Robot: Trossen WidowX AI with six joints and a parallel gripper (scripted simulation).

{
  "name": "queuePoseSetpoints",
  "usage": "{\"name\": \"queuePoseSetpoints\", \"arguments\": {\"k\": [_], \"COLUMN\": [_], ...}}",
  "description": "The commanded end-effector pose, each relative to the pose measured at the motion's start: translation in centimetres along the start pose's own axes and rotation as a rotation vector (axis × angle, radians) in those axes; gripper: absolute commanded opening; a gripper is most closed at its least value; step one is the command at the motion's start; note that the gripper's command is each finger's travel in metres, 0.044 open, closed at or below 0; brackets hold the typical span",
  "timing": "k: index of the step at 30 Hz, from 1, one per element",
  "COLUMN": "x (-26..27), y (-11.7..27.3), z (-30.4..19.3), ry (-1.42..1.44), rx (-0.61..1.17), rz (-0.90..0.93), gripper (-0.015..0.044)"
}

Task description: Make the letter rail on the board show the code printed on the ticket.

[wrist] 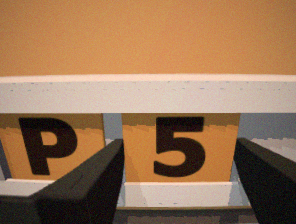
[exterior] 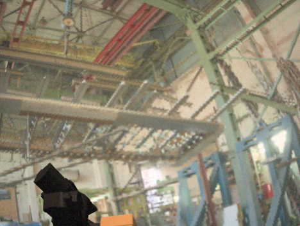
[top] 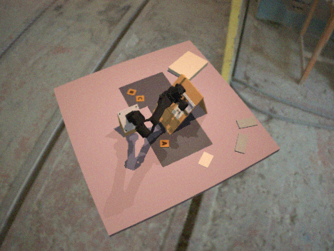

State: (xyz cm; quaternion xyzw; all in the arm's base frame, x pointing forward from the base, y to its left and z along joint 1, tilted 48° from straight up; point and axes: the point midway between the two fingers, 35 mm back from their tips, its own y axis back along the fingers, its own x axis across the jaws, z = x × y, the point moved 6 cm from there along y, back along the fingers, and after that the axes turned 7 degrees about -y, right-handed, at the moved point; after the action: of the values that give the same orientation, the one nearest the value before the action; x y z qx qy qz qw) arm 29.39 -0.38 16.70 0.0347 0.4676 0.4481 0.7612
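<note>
My gripper (top: 183,105) (wrist: 179,146) is shut on the 5 tile (wrist: 180,150), one finger at each side of it, in the white rail (wrist: 150,96) on the orange board (top: 194,90) (wrist: 150,35). The P tile (wrist: 50,147) stands in the rail left of the 5 tile, with a narrow gap between them. On the dark mat (top: 150,82) lie the A tile (top: 164,143), the C tile (top: 140,98) and another orange tile (top: 131,92) whose letter is too small to read. A small cream card (top: 205,159) lies near the mat; no print on it is readable.
A thick cream block (top: 188,65) lies behind the board. Two flat grey-green pieces (top: 246,123) (top: 241,143) lie near the right edge of the pink counter (top: 150,192). The arm (top: 161,110) (exterior: 64,199) reaches across the mat. The board's orange top (exterior: 116,220) shows low in the exterior view.
</note>
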Motion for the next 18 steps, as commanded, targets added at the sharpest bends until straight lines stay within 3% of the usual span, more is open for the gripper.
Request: {"name": "queuePoseSetpoints", "arguments": {"k": [1, 3, 18], "x": [0.0, 0.0, 0.1], "y": [0.2, 0.6, 1.8], "z": [0.0, 0.0, 0.1], "ry": [-0.004, -0.004, -0.004], "rx": [0.002, 0.002, 0.003], "rz": [-0.003, -0.003, -0.003], "gripper": [0.0263, 0.0295, 0.0295]}}
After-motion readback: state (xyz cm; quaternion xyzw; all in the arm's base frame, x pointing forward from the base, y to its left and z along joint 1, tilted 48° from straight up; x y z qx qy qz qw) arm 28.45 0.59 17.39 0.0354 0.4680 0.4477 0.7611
